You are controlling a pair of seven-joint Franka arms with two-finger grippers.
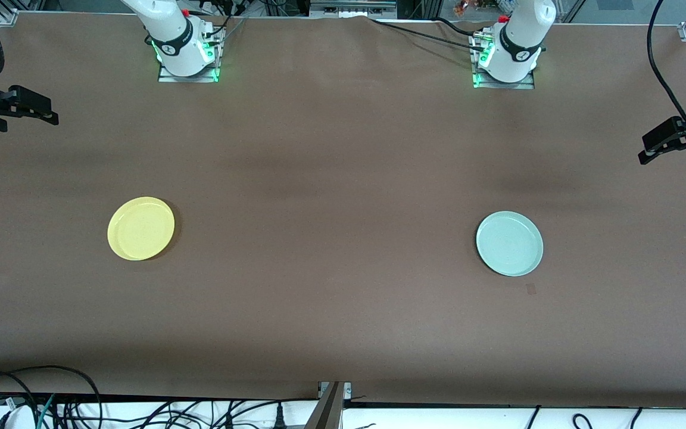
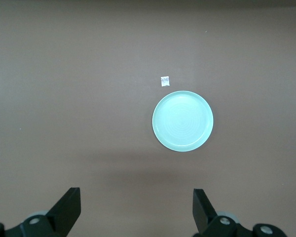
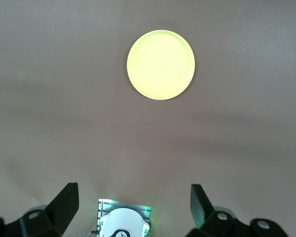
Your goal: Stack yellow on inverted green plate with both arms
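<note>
Nothing is being handled yet; by the look of things the task is only just beginning. The yellow plate [image 1: 140, 229] is lying rim-up on the brown tabletop [image 1: 331, 179] toward the right arm's end, at about 9 o'clock from the tabletop's centre in the front view. The green plate [image 1: 509, 243] is lying well apart from it toward the left arm's end, at about 3 o'clock, and it too is showing its hollow, so it is not yet inverted. A small pale scrap [image 2: 164, 80] is sitting just beside the green plate on the side nearer the front camera.

The left gripper [image 2: 137, 207] is hanging high over bare tabletop at its own end, its fingers spread wide and holding nothing; in its wrist view the green plate is showing at roughly 12 o'clock from the fingers. The right gripper [image 3: 133, 205] is likewise hanging high over its end, fingers wide apart and empty, with the yellow plate at about 12 o'clock in its wrist view and the right arm's base [image 3: 123, 222] showing between the fingers.

The step in hand appears to be the approach. Next, the left gripper would likely need to descend to the green plate's rim, pinch it and turn it face-down, before the right gripper brings the yellow plate across and sets it on top.
</note>
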